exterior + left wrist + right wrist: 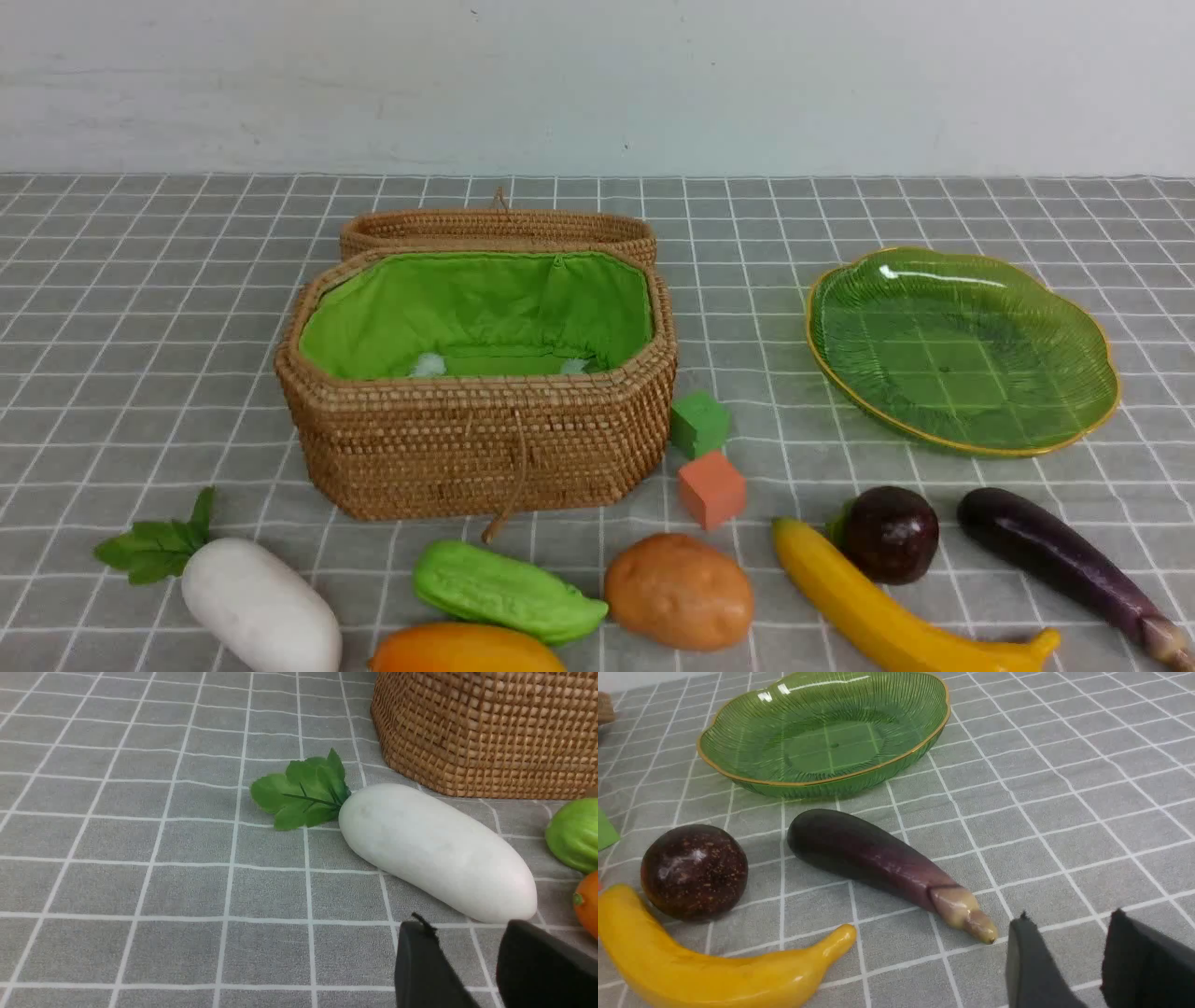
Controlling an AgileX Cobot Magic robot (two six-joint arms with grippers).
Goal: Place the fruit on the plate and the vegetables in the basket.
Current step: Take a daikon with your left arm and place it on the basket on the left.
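The banana lies by the worktop's near edge, toward its right corner, beside the round maroon fruit; the plate sits beyond, nearer the right edge, presumably for short fruit transfers. The eggplant, a basket item, lies on the plate's side. The basket stands open, likely to admit the radish and other vegetables. Left tool and right tool are released, jaws apart, gripping nothing.

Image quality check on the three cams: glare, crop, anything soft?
Front view: white glare streak on the plate, mango cut by the frame edge. Right wrist view: highlights on plate and eggplant. Left wrist view: radish evenly lit, no harsh glare.
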